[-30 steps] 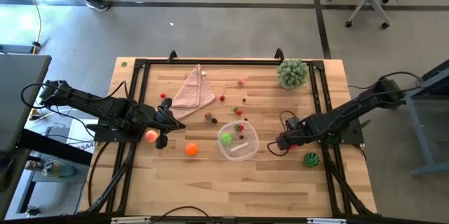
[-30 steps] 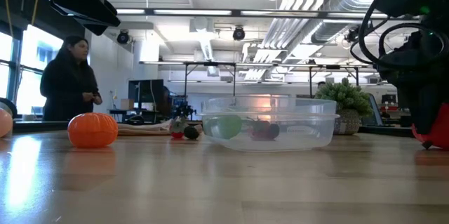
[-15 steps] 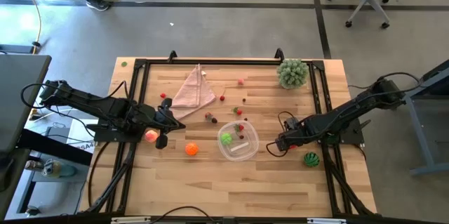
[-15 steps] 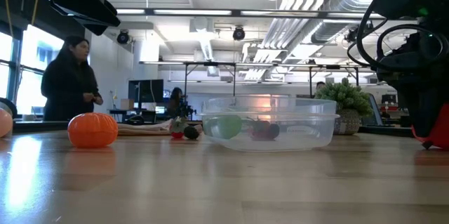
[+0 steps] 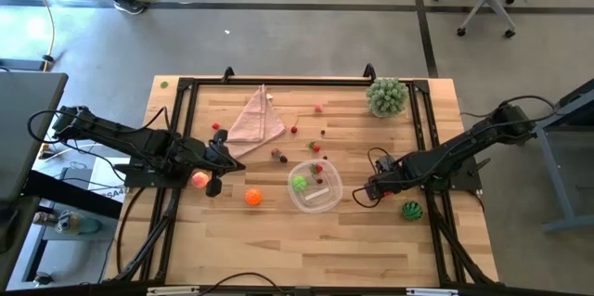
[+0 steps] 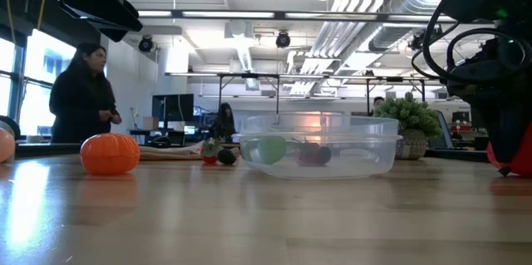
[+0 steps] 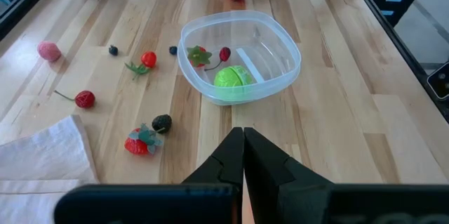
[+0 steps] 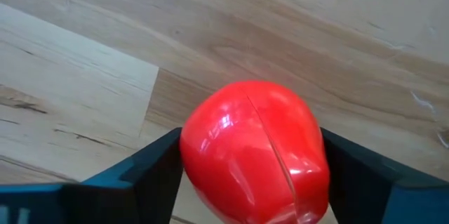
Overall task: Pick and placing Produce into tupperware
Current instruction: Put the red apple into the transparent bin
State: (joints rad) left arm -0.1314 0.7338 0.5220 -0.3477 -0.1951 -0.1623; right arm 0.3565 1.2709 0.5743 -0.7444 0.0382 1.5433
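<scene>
A clear tupperware (image 5: 316, 187) stands mid-table with a green apple (image 7: 231, 80) and small red pieces inside. Just right of it, my right gripper (image 5: 369, 190) points down with its fingers on either side of a red apple (image 8: 256, 150) that rests on the wood. A striped melon (image 5: 411, 210) lies near the right rail. The orange (image 5: 252, 198) and the pink peach (image 5: 200, 180) lie left of the tub. My left gripper (image 7: 243, 140) hovers shut at the table's left, above the peach, holding nothing. My right gripper has the red apple between its two fingers, one finger (image 8: 158, 164) against each of the apple's opposite sides (image 8: 193, 147). The fingers come from above, pointing down. The apple sits on the table.
A folded pink cloth (image 5: 255, 118) and a bushy plant (image 5: 386, 96) lie at the far side. Berries and a strawberry (image 7: 140, 142) are scattered between cloth and tub. Black rails frame the table. A person (image 6: 81, 95) stands in the room beyond.
</scene>
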